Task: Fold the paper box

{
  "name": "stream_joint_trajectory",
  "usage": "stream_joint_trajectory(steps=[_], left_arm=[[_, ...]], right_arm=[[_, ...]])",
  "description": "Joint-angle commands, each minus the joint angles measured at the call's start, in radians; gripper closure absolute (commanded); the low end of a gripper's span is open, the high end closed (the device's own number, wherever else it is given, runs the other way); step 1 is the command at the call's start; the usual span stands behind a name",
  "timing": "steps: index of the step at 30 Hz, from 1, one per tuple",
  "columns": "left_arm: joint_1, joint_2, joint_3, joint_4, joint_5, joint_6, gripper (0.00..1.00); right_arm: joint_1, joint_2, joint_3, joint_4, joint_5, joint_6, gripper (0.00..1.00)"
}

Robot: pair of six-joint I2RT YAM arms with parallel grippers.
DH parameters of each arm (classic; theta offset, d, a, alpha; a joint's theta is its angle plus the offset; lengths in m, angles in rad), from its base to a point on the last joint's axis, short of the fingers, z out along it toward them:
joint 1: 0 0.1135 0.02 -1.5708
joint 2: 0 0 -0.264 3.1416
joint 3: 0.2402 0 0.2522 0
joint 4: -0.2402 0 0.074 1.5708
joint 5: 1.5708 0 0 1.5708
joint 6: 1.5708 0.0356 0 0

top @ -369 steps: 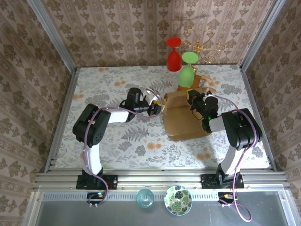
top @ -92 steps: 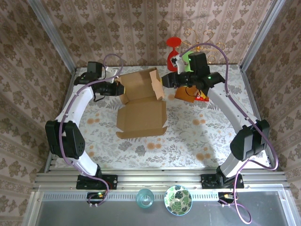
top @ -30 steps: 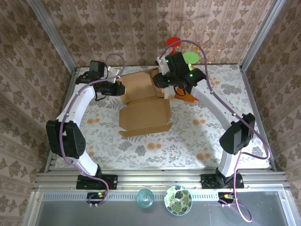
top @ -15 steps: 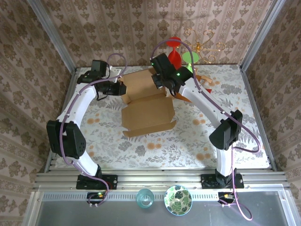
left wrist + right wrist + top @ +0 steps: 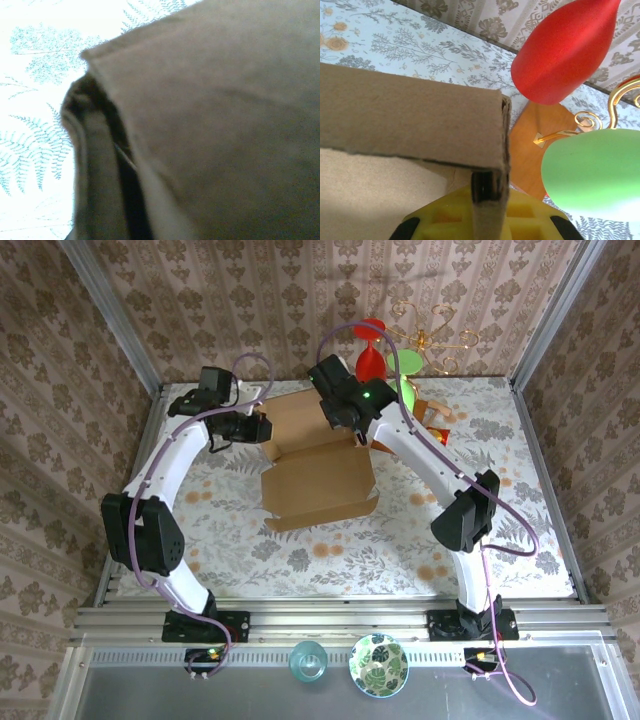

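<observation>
For a clean crease, swing the raised rear panel of the paper box (image 5: 318, 485) forward about its fold line, moving both ends together so that neither corner runs ahead. Set toward the far middle of the table (image 5: 480, 530), base flat, rear panel lifted. Pinched at that panel's left edge by the left gripper (image 5: 262, 428) and at its right corner by the right gripper (image 5: 350, 428), jaws of both narrowed to the cardboard's thickness.
</observation>
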Motion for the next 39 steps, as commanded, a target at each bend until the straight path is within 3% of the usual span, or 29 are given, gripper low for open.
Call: stream_joint_trajectory(steps=[1,10,18,22,26,30,33,39], left_arm=[[-0.005,0.003,0.037,-0.012,0.0,-0.008,1.0],[-0.037,-0.009,0.007,0.025,-0.113,-0.072,1.0],[-0.124,-0.05,-0.072,0.06,-0.461,-0.118,1.0],[-0.155,-0.085,-0.131,0.123,-0.579,-0.14,1.0],[-0.155,-0.102,-0.182,0.187,-0.564,-0.148,1.0],[-0.114,-0.122,-0.283,0.326,-0.391,-0.178,0.91],[-0.097,-0.118,-0.337,0.399,-0.312,-0.185,0.91],[-0.09,-0.071,-0.41,0.523,-0.296,-0.191,0.94]], right_arm=[[0.016,0.028,0.036,-0.072,0.109,-0.01,1.0],[0.033,0.047,0.075,-0.121,0.152,0.05,1.0],[0.034,0.103,0.18,-0.242,0.118,0.128,1.0],[0.036,0.12,0.205,-0.272,0.104,0.16,1.0],[0.036,0.127,0.205,-0.275,0.072,0.171,1.0],[0.036,0.135,0.204,-0.271,0.029,0.172,1.0],[0.036,0.144,0.19,-0.262,-0.003,0.178,1.0],[0.035,0.086,-0.039,-0.04,-0.067,0.187,1.0]])
